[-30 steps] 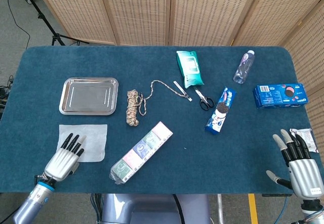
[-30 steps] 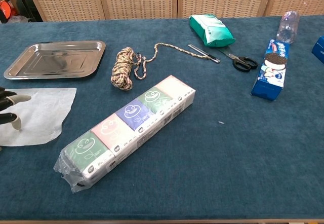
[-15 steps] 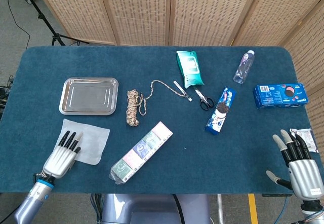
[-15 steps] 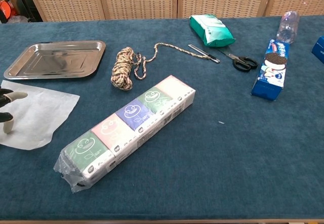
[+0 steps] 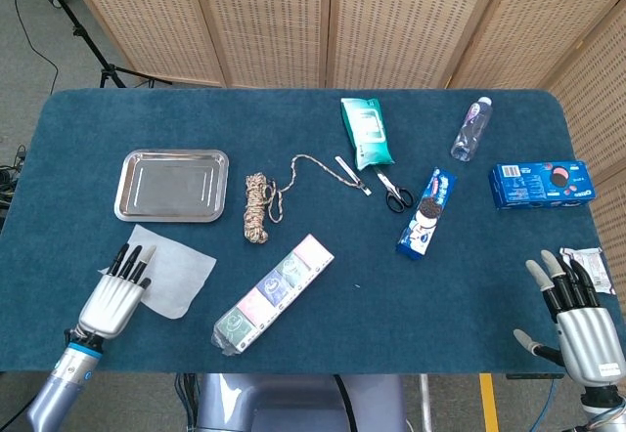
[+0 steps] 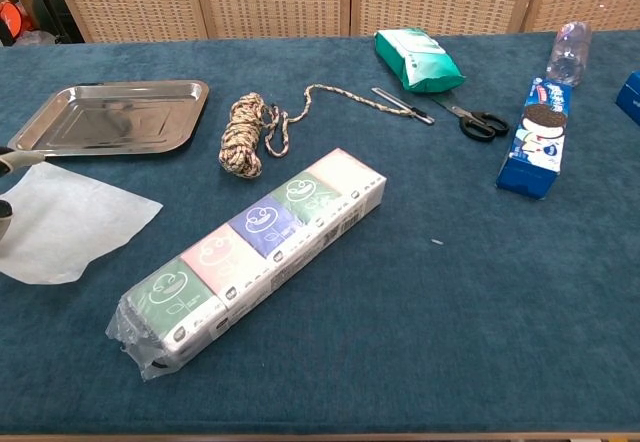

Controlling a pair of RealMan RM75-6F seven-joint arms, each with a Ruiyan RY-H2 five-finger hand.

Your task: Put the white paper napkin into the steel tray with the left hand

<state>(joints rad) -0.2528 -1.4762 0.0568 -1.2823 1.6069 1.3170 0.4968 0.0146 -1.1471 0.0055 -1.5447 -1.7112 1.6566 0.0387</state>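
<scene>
The white paper napkin [image 5: 172, 269] [image 6: 70, 224] lies flat and skewed on the blue cloth, just in front of the steel tray [image 5: 172, 185] [image 6: 108, 118], which has nothing in it. My left hand [image 5: 114, 291] is at the napkin's left edge with its fingers partly bent, and the fingertips [image 5: 130, 256] rest on the paper. The chest view shows only its fingertips [image 6: 12, 158] at the left border. My right hand [image 5: 578, 324] rests open at the near right corner of the table, holding nothing.
A coiled rope [image 5: 257, 206] lies right of the tray, and a long tissue multipack [image 5: 273, 293] right of the napkin. Further right are scissors [image 5: 394, 194], a green wipes pack [image 5: 366, 131], an Oreo sleeve [image 5: 427, 212], a bottle [image 5: 470, 129], a blue cookie box [image 5: 541, 183] and a small packet [image 5: 588, 262].
My left hand has shifted left and slightly forward. The napkin has turned under its fingers and slid closer to the tray's front edge. The right hand has not moved.
</scene>
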